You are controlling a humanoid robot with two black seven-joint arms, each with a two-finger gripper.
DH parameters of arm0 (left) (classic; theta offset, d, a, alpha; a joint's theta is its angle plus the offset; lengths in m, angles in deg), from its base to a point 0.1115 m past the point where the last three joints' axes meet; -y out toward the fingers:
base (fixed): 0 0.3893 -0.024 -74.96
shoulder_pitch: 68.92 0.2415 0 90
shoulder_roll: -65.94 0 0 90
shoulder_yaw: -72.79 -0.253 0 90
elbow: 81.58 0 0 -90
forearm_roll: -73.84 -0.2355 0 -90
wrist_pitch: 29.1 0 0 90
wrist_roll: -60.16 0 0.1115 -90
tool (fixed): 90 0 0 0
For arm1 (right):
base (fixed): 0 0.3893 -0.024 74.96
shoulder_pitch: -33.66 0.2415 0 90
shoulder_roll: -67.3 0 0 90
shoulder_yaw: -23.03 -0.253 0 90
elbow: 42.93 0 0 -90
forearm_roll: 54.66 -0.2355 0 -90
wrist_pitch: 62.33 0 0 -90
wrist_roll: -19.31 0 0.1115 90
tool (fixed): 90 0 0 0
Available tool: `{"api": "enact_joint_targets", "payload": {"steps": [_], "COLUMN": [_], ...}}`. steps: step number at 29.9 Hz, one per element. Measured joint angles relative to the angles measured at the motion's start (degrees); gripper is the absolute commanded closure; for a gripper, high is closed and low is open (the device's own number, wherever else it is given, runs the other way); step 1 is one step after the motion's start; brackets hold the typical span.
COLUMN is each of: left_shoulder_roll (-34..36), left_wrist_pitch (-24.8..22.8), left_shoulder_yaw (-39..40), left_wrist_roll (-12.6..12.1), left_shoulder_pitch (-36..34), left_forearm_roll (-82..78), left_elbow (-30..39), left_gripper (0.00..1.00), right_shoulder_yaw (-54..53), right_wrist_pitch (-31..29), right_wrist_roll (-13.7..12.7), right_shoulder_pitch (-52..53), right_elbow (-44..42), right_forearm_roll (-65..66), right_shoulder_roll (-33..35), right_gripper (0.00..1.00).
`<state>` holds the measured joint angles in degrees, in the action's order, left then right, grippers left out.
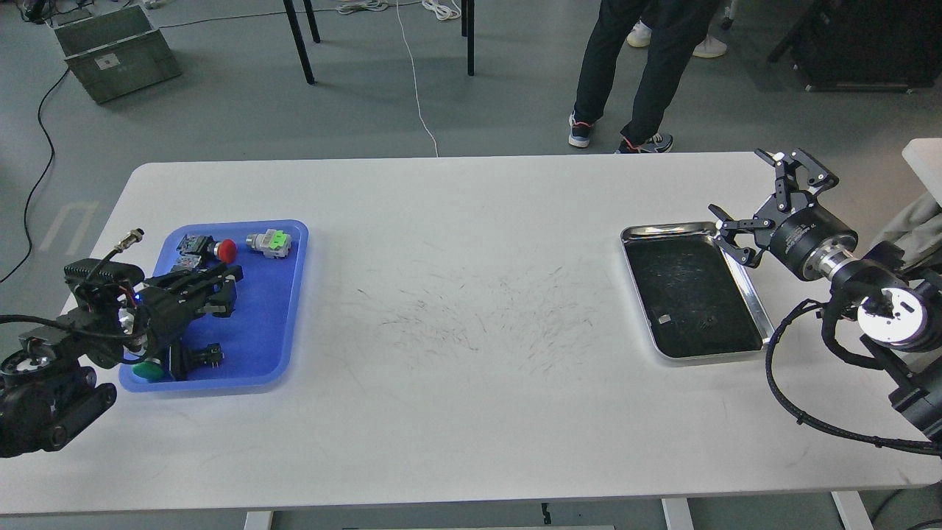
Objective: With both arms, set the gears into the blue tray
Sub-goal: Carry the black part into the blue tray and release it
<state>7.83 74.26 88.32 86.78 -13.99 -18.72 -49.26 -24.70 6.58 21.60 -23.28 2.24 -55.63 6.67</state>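
The blue tray point(266, 324) lies at the table's left. My left gripper point(221, 288) hovers low over its left half, pointing right; its dark fingers cannot be told apart. On the right, a small grey bit lies in the steel tray point(751, 294), near its front. My right gripper point(756, 197) stands open at that tray's far right corner, with nothing between its fingers. No gear shows in the blue tray.
The blue tray holds a red push-button point(224, 250), a green-capped part point(274, 241), a green button point(149, 370) and a black part point(202, 357). A small grey bit point(664, 319) lies in the steel tray. A person's legs point(633, 73) stand behind the table.
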Motion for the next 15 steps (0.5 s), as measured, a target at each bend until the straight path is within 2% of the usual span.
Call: {"api": "enact_joint_targets", "payload": {"steps": [6, 7, 9, 11, 13, 15], "left_shoulder_roll": [-0.6, -0.7, -0.7, -0.7, -0.7, -0.6], "left_wrist_pitch": [0.0, 0.0, 0.0, 0.0, 0.1, 0.1], "left_shoulder_yaw": [0.0, 0.0, 0.0, 0.0, 0.0, 0.0], "left_wrist_roll": [0.2, 0.2, 0.3, 0.3, 0.4, 0.7], "left_shoulder_pitch": [0.0, 0.0, 0.0, 0.0, 0.0, 0.0], "left_forearm_roll": [-0.1, -0.1, -0.1, 0.1, 0.7, 2.3], "left_elbow": [-1.2, -1.2, -1.3, -1.4, -1.4, -1.4], "left_gripper": [0.57, 0.53, 0.33, 0.20, 0.11, 0.07], "right_shoulder_yaw": [-0.1, -0.1, -0.1, -0.1, -0.1, -0.1], "right_wrist_pitch": [0.0, 0.0, 0.0, 0.0, 0.0, 0.0], "right_wrist_roll": [0.0, 0.0, 0.0, 0.0, 0.0, 0.0], "right_shoulder_pitch": [0.0, 0.0, 0.0, -0.1, -0.1, -0.1], "right_elbow": [0.0, 0.0, -0.1, -0.1, -0.1, -0.1], "right_forearm_roll": [0.0, 0.0, 0.0, 0.0, 0.0, 0.0], "right_shoulder_roll": [0.0, 0.0, 0.0, 0.0, 0.0, 0.0], "right_gripper": [0.06, 0.06, 0.06, 0.06, 0.06, 0.06]}}
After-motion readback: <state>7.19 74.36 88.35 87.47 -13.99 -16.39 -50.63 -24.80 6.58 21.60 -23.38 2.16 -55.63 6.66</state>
